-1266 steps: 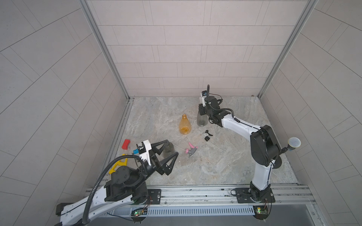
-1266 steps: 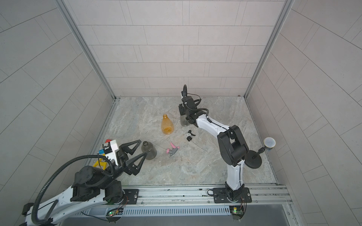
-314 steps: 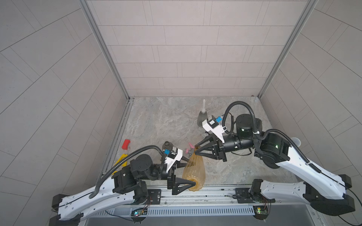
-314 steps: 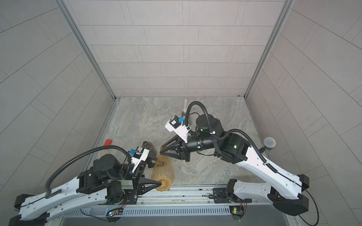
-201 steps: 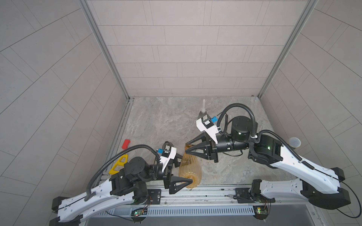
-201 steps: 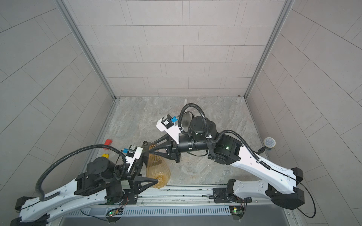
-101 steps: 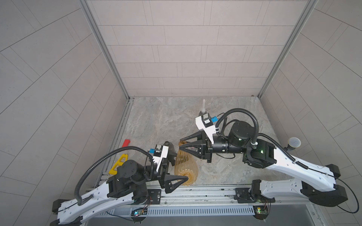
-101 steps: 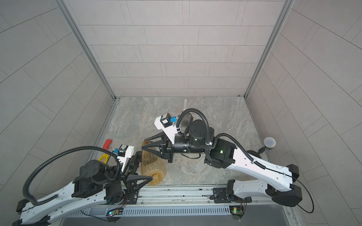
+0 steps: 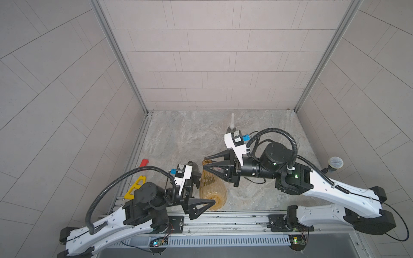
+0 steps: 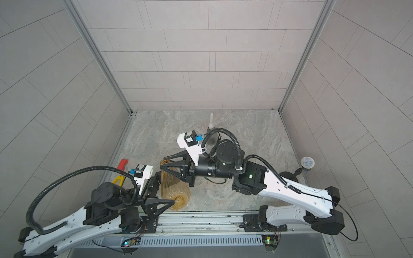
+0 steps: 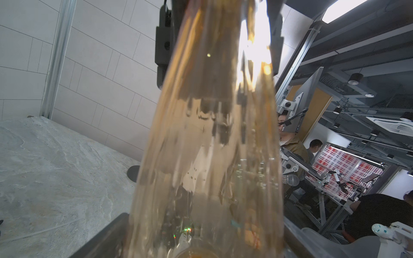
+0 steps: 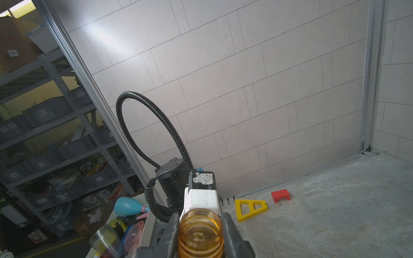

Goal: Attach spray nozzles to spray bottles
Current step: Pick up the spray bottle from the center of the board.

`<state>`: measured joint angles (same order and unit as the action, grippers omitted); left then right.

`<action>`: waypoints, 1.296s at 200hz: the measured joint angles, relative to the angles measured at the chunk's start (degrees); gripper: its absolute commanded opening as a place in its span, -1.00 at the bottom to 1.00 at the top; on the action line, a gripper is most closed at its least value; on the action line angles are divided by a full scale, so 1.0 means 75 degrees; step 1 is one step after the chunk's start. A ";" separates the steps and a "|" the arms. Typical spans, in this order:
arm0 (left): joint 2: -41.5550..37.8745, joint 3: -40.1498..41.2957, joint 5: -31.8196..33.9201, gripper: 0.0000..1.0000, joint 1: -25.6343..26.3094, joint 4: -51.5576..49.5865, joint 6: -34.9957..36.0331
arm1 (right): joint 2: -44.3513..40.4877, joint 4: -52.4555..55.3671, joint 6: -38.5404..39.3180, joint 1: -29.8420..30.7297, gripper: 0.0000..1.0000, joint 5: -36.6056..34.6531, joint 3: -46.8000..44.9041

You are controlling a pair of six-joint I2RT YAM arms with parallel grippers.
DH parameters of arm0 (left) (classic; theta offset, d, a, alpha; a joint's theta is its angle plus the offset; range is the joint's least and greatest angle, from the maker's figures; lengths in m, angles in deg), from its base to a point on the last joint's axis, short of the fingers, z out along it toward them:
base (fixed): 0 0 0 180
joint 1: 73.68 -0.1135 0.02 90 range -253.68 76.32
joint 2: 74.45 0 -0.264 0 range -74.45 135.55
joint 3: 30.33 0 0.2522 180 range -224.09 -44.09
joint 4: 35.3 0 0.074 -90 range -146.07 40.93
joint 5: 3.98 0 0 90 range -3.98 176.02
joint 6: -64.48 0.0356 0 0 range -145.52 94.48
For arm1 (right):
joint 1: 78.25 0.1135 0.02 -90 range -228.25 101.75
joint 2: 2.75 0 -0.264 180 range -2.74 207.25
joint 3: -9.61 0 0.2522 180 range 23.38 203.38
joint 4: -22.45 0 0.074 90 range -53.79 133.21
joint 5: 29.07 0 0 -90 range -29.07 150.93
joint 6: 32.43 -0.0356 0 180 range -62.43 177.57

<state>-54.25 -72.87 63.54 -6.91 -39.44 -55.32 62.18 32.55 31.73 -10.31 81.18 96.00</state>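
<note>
A red block (image 9: 145, 162) and a yellow triangle (image 9: 134, 189) lie on the stone floor, beyond the left pincer, by the wall.

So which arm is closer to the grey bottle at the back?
Right. The right tool grips the orange bottle's neck, in front of the grey bottle; the left tool sits farther forward, around the orange bottle's wide base.

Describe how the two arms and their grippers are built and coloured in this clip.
Both arms have white link shells with black joint housings. Each ribbed black cable conduit loops from arm to wrist. The left gripper and right gripper have black triangular, open-framed fingers. Each wrist carries a white camera mount with a blue connector. A green indicator light glows on the right arm.
</note>
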 measured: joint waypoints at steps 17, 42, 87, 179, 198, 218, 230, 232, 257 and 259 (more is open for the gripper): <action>0.0099 0.0067 0.0035 1.00 -0.0003 0.0213 -0.0052 | -0.0108 -0.0393 -0.0038 0.0047 -1.00 -0.0201 -0.0283; 0.0303 0.0152 0.0152 1.00 -0.0003 0.0586 -0.0117 | -0.0268 -0.1107 -0.0114 0.0102 -1.00 -0.0568 -0.0764; 0.0344 0.0198 0.0472 0.98 -0.0003 0.0895 -0.0172 | -0.0458 -0.2433 -0.0201 0.0192 -1.00 -0.1174 -0.1460; 0.0513 -0.0230 0.0353 0.78 -0.0023 0.0618 -0.0020 | 0.0061 -0.2684 -0.0236 0.0227 -1.00 -0.0790 -0.0968; 0.0425 -0.0230 0.0358 0.71 -0.0023 0.0475 -0.0020 | 0.0114 -0.2687 -0.0248 0.0227 -1.00 -0.0737 -0.0968; 0.0323 -0.0227 0.0373 0.65 -0.0023 0.0338 -0.0020 | 0.0140 -0.2681 -0.0259 0.0227 -1.00 -0.0702 -0.0968; 0.0297 -0.0227 0.0376 0.63 -0.0020 0.0312 -0.0017 | 0.0140 -0.2681 -0.0259 0.0227 -1.00 -0.0699 -0.0968; 0.0294 -0.0227 0.0376 0.63 -0.0023 0.0309 -0.0017 | 0.0140 -0.2681 -0.0259 0.0227 -1.00 -0.0699 -0.0968; 0.0291 -0.0227 0.0376 0.53 -0.0020 0.0291 -0.0017 | 0.0140 -0.2675 -0.0274 0.0227 -1.00 -0.0702 -0.0968; 0.0291 -0.0227 0.0376 0.53 -0.0020 0.0289 -0.0017 | 0.0140 -0.2672 -0.0274 0.0227 -1.00 -0.0702 -0.0968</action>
<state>-52.06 -74.57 66.36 -7.07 -37.27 -55.45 63.23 12.50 29.67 -8.60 75.91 88.74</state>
